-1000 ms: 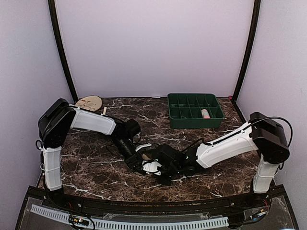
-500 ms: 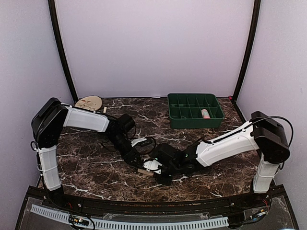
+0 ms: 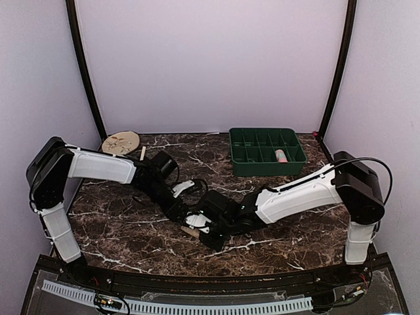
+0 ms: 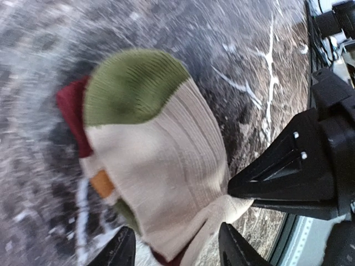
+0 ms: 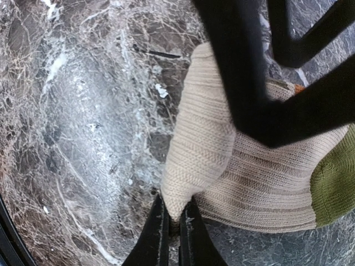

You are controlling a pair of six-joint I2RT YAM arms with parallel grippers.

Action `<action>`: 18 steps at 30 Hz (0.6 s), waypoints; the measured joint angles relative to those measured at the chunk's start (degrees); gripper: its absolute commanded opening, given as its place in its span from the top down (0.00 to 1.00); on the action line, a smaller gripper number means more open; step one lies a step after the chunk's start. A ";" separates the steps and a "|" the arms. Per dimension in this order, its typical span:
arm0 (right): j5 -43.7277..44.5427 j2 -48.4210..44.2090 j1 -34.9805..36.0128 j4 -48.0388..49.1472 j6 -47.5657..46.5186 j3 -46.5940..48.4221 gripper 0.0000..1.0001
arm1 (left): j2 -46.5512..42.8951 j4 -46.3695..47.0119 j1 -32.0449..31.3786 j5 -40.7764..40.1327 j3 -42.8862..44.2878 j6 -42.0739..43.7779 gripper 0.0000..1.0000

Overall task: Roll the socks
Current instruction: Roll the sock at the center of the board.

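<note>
A cream ribbed sock (image 4: 161, 160) with an olive green toe and dark red and orange patches lies bunched on the marble table (image 3: 125, 223). In the top view only a tan strip of this sock (image 3: 192, 231) shows under the two grippers. My right gripper (image 5: 175, 230) is shut on a folded cream corner of the sock (image 5: 199, 160). My left gripper (image 4: 177, 252) stands open, its fingers on either side of the sock's lower edge. The left gripper (image 3: 186, 214) and right gripper (image 3: 205, 230) meet near the table's middle front. A pink sock (image 3: 281, 155) lies in the green tray (image 3: 268, 165).
The green compartment tray stands at the back right. A round beige patterned plate (image 3: 121, 142) sits at the back left, with a small pale stick (image 3: 142, 153) beside it. The walls enclose three sides.
Both grippers have shifted a little left and away from the front edge, the sock with them. The left arm's elbow has swung back to the left.
</note>
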 measured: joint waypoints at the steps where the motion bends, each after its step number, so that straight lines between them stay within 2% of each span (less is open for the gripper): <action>1: -0.09 0.00 -0.11 -0.09 0.02 0.00 0.99 | -1.07 0.94 0.11 -0.81 -0.66 -0.70 0.44; 12: -3.17 0.04 -2.78 -1.05 0.92 0.83 0.99 | -8.17 8.74 1.22 -7.72 -8.96 -5.44 0.43; 18: -8.20 0.90 -4.33 -1.92 1.95 2.93 0.99 | -12.09 12.94 1.86 -10.21 -14.60 -6.21 0.43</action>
